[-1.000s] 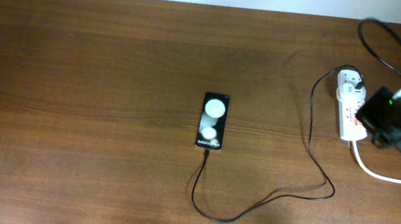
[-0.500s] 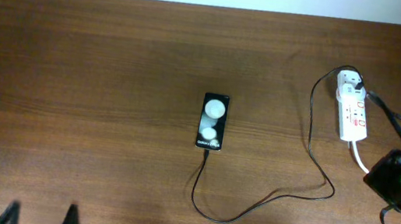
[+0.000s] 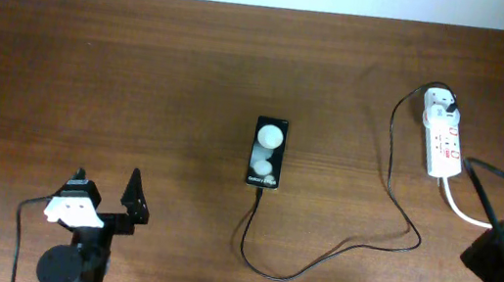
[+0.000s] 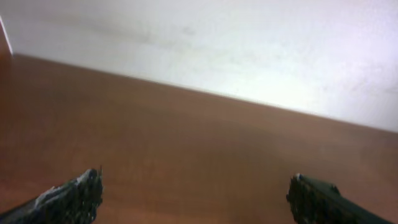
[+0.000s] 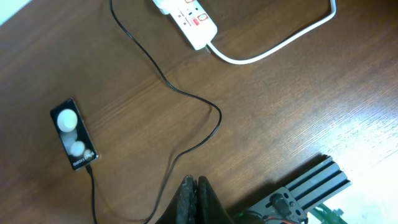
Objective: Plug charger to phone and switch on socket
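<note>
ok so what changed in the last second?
Right gripper, shut, pulled back from over the socket to the lower right of the overhead view. Left gripper, open, came into view at lower left. Phone, charger and socket did not move; nothing grabbed or released.

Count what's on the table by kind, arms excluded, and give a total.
phone: 1
charger: 1
socket: 1
Total: 3
</note>
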`<state>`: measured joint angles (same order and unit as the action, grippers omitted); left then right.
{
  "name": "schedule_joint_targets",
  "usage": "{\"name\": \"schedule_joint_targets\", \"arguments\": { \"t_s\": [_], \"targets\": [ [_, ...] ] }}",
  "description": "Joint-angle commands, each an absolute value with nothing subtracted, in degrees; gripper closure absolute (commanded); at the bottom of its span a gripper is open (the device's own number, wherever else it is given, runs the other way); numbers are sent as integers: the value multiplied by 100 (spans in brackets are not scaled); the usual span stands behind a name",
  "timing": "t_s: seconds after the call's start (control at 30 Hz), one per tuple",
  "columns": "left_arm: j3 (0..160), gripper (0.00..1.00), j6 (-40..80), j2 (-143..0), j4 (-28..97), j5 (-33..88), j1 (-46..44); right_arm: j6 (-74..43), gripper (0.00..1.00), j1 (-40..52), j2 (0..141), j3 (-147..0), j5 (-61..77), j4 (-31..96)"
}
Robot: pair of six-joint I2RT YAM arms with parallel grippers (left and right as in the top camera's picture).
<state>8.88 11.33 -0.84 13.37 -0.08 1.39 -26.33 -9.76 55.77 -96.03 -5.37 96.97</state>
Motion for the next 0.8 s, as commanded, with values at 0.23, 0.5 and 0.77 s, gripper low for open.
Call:
{"name": "schedule_joint_targets", "arguments": {
  "t_s": [0.23, 0.5, 0.77],
  "targets": [
    [47, 1, 869, -45, 395, -45, 117, -2567, 96, -958, 4978, -8978, -611, 9732],
    [51, 1, 869, -58, 475, -43, 117, -2571, 1, -961, 4980, -8978, -609, 9730],
    [51, 1, 869, -56, 475, -43, 117, -2569, 1, -961, 4984, -8978, -574, 9725]
  ]
}}
